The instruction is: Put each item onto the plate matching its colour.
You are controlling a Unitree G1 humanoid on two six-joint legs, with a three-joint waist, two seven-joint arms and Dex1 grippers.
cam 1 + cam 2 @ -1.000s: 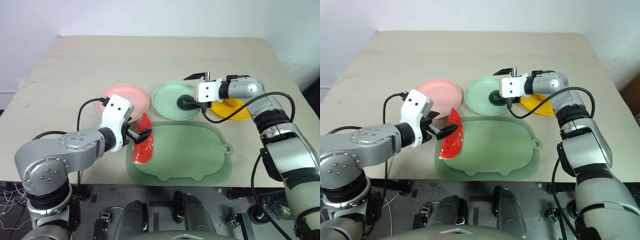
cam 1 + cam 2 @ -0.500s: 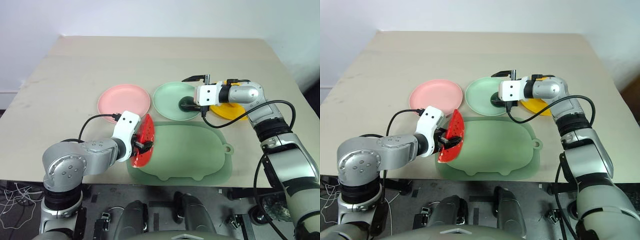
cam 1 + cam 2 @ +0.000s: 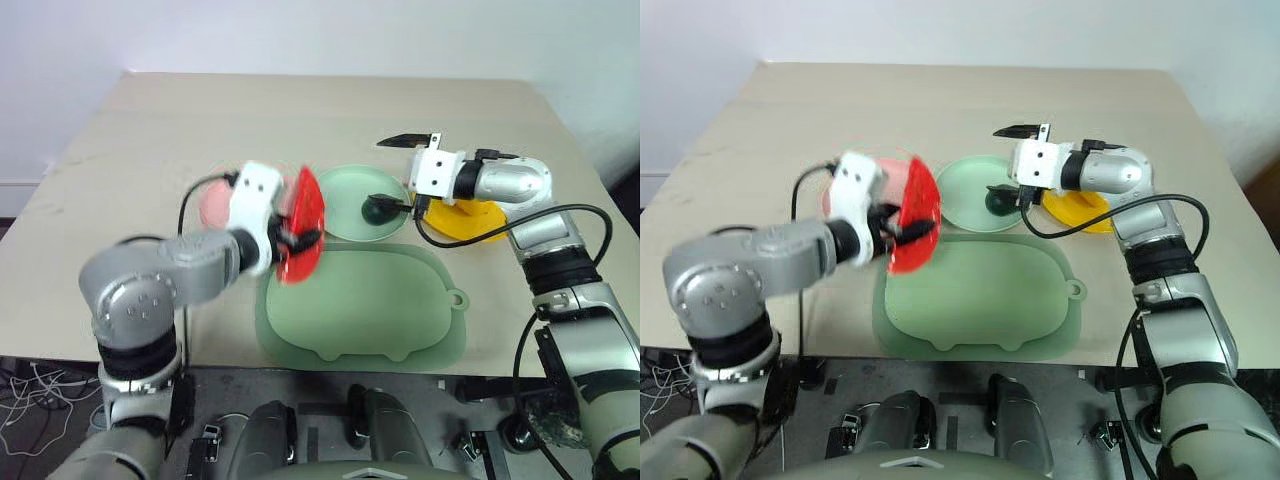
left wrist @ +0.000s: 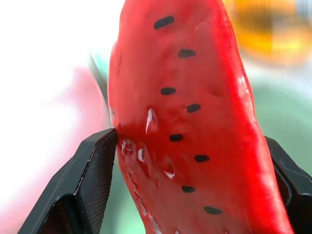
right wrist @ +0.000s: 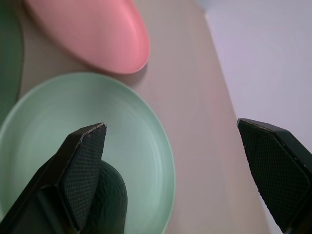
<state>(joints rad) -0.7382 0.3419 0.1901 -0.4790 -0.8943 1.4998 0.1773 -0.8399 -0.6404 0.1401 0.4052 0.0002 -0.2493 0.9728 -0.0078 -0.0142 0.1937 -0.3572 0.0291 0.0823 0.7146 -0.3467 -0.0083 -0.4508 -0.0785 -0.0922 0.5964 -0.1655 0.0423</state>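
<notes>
My left gripper [image 3: 297,238] is shut on the red watermelon wedge [image 3: 306,212] and holds it upright in the air. The wedge hangs over the left edge of the green mat, next to the pale pink plate [image 5: 92,34], which my left arm partly hides. In the left wrist view the wedge [image 4: 185,122] sits between both black fingers [image 4: 92,180]. The dark green avocado [image 3: 378,208] lies on the mint green plate [image 3: 345,190]. My right gripper [image 3: 400,170] hovers open just above the avocado. The yellow plate [image 3: 470,222] lies under my right forearm.
The large green pig-shaped mat [image 3: 365,305] lies at the table's front edge, below the row of three plates. Bare beige table [image 3: 300,110] stretches behind the plates. A black cable [image 3: 460,235] loops from my right wrist over the yellow plate.
My left gripper closed on the watermelon wedge and lifted it off the mat, up towards the pink plate. My right gripper rose a little from the avocado and stayed open.
</notes>
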